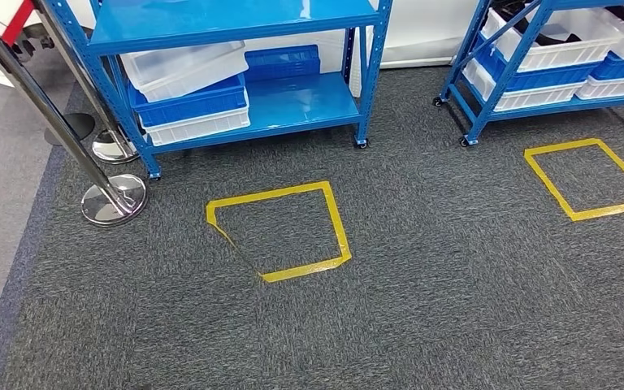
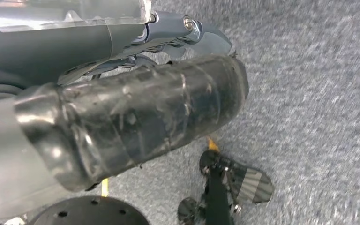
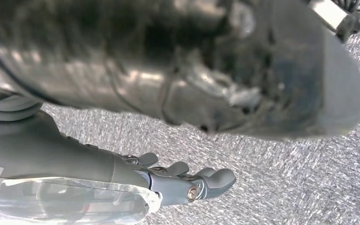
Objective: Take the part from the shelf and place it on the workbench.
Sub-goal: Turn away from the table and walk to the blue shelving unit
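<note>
No readable text, label, brand, number or sign stands on anything in these views.

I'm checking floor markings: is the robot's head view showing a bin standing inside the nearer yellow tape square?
No, the yellow tape square encloses only bare grey carpet.

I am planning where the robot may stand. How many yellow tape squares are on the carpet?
2. One yellow tape square lies on the carpet in front of the left blue shelf. The other lies in front of the right shelf. More may lie outside the head view.
</note>
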Available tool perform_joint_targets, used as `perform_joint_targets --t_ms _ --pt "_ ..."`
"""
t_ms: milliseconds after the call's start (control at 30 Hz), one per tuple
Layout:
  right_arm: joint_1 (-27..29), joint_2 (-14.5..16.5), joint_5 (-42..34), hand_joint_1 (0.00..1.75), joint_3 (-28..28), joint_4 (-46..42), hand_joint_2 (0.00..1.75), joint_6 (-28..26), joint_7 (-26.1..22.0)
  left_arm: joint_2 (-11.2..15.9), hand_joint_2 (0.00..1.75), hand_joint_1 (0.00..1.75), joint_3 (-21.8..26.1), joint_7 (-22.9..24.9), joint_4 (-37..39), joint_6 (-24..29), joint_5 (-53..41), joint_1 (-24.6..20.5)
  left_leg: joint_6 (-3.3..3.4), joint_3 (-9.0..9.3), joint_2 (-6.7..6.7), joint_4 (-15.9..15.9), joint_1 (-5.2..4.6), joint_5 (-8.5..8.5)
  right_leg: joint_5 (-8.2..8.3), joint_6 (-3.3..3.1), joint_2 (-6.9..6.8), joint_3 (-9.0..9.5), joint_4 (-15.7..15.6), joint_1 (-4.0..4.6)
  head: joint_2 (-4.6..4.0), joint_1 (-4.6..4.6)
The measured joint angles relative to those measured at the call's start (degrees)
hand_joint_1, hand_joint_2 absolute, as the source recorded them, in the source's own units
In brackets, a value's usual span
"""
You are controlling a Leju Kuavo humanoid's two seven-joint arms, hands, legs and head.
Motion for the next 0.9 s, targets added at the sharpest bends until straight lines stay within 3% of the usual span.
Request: perform_joint_targets --t_ms 33,100,133,267,333,400,433,467,500,567,600,667,767,800,900 --pt "0.0 0.0 0.0 0.00 0.0 0.0 0.00 0.0 0.0 0.0 0.00 0.00 0.0 0.0 0.0 0.0 0.0 0.0 -0.17 0.06 -0.11 0.3 0.03 -0.27 2.18 -0.03 0.01 1.58 -3.5 -0.09 0.00 0.02" --pt "-0.1 0.0 0.0 0.00 0.0 0.0 0.00 0.0 0.0 -0.1 0.00 0.00 0.0 0.0 0.0 0.0 0.0 0.0 -0.73 0.00 -0.24 1.0 -0.06 -0.89 4.63 -0.39 0.14 4.54 -9.9 -0.06 0.00 -0.01" --pt "-0.1 0.0 0.0 0.00 0.0 0.0 0.00 0.0 0.0 -0.1 0.00 0.00 0.0 0.0 0.0 0.0 0.0 0.0 -1.08 -0.07 -0.28 1.3 -0.14 -1.11 4.89 -0.65 0.20 5.25 -11.4 0.03 0.00 -0.03" --pt "-0.1 0.0 0.0 0.00 0.0 0.0 0.00 0.1 0.0 0.0 0.00 0.00 0.0 0.0 0.0 0.0 0.0 -0.1 -2.43 -0.25 -0.21 1.8 -0.07 -1.76 4.82 -1.97 0.22 5.62 -12.1 0.11 0.00 -0.11" --pt "-0.2 0.0 0.0 0.00 0.0 0.0 0.00 0.4 0.0 0.0 0.00 0.00 0.0 0.0 0.0 0.0 0.2 -0.1 -3.05 -2.27 -0.03 6.0 0.08 -4.12 4.82 -2.56 0.15 5.85 -12.4 -0.09 0.00 -0.32" --pt "-0.2 0.0 0.0 0.00 0.0 0.0 0.00 0.6 0.1 0.0 0.00 0.00 0.0 -0.1 0.0 -0.1 0.4 -0.1 -3.46 -6.35 0.04 13.6 0.20 -7.26 4.62 -2.90 0.07 5.91 -12.4 -0.02 0.00 -0.45" --pt "-0.2 0.0 0.0 0.00 0.0 0.0 0.00 0.7 0.1 0.0 0.00 0.00 0.0 -0.1 0.0 -0.1 0.5 0.0 -3.55 -8.09 0.04 16.5 0.23 -7.92 4.52 -2.98 0.05 5.97 -12.4 0.03 0.00 -0.45" --pt "-0.2 0.0 0.0 0.00 0.0 0.0 0.00 0.7 0.1 0.0 0.00 0.00 0.0 -0.1 0.0 -0.1 0.6 0.1 -3.54 -8.87 0.04 17.5 0.24 -7.40 4.40 -3.00 0.07 6.09 -12.4 0.06 0.00 -0.44" --pt "-0.1 0.0 0.0 0.00 0.0 0.0 0.00 0.7 0.1 0.0 0.00 0.00 0.0 -0.1 0.0 -0.2 0.7 0.1 -3.43 -8.51 0.04 16.1 0.24 -5.80 4.27 -2.97 0.13 6.31 -12.4 0.09 0.00 -0.45" --pt "-0.1 0.0 0.0 0.00 0.0 0.0 0.00 0.7 0.1 0.0 0.00 0.00 0.0 -0.1 0.0 -0.2 0.7 0.2 -2.83 -5.36 0.09 8.7 0.11 -1.47 3.93 -2.73 0.20 6.91 -12.4 0.13 0.00 -0.44" --pt "-0.2 0.1 0.0 0.00 0.0 0.0 0.00 0.7 0.1 0.1 0.00 0.00 0.0 -0.1 0.0 -0.2 0.7 0.2 -2.41 -3.75 0.14 5.0 -0.09 -0.22 3.69 -2.46 0.19 7.15 -12.5 0.19 0.00 -0.43" --pt "-0.3 0.2 0.0 0.00 0.0 0.0 0.00 0.7 0.1 0.2 0.00 0.00 0.0 -0.2 0.0 -0.2 0.7 0.0 -1.55 -2.19 0.19 1.3 -0.50 0.05 3.53 -1.75 0.13 7.49 -12.5 0.24 0.00 -0.39" --pt "-0.3 0.2 0.0 0.00 0.0 0.0 0.00 0.7 0.1 0.1 0.00 0.00 0.0 -0.2 0.0 -0.2 0.8 0.1 -0.33 -1.02 0.08 0.4 -0.36 -0.20 3.57 -0.68 0.11 7.80 -11.6 0.26 0.00 -0.34" --pt "-0.3 0.2 0.0 0.00 0.0 0.0 0.00 0.7 0.1 0.1 0.00 0.00 0.0 -0.2 0.0 -0.2 0.8 0.1 0.00 -0.42 0.08 0.2 -0.24 -0.21 2.79 -0.43 0.14 7.33 -10.4 0.24 0.00 -0.22" --pt "-0.4 0.1 0.0 0.00 0.0 0.0 0.00 0.7 0.1 0.1 0.00 0.00 0.0 -0.2 0.0 -0.2 0.8 0.1 0.59 0.42 0.10 0.1 -0.22 -0.58 -1.67 0.07 0.20 2.40 -1.6 0.13 0.00 0.14"
